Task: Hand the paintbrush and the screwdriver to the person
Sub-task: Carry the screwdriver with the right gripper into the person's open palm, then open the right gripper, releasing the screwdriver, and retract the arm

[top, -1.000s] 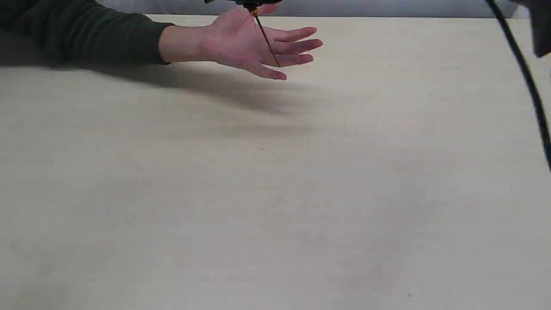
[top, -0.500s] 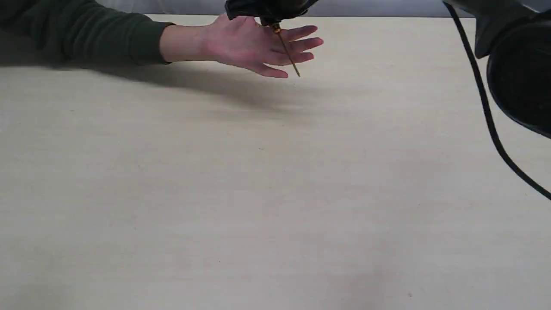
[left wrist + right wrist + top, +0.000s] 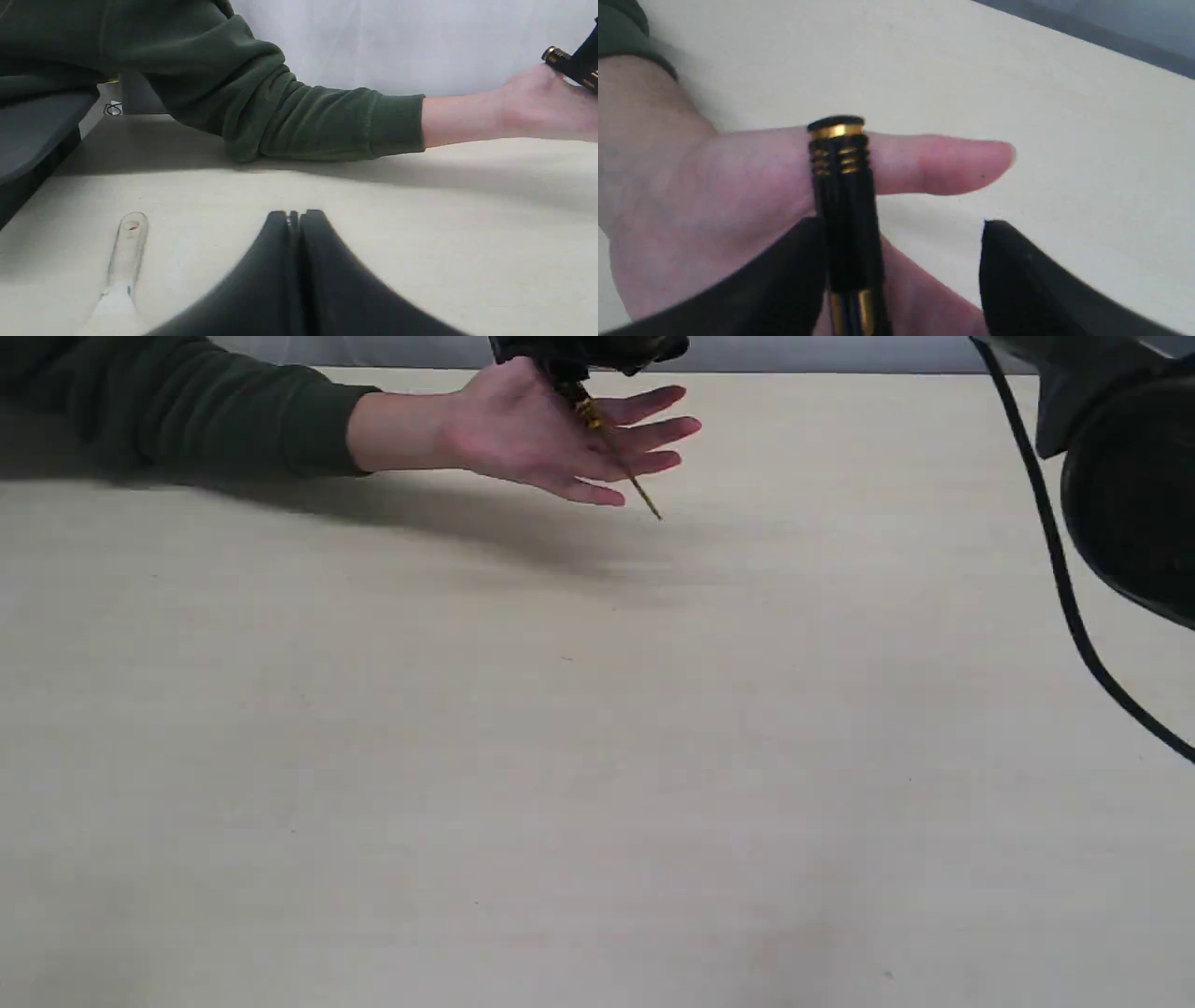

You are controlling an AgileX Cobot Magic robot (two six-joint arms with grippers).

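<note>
The right end effector point(image 3: 901, 227) is half open. The screwdriver point(image 3: 843, 200) touches only one of its jaws and lies across the person's hand point(image 3: 532, 429), so that handover looks nearly done. The paintbrush point(image 3: 125, 252) lies on the bench point(image 3: 597, 756) beside the closed, empty left end effector point(image 3: 294, 217) and is not yet handed over.

The slim black-handled screwdriver point(image 3: 590, 417) lies across the person's bare open hand point(image 3: 523, 434) at the pale worktop's point(image 3: 597, 756) far side, the clear-handled paintbrush point(image 3: 124, 252) on it near the left end effector.
</note>
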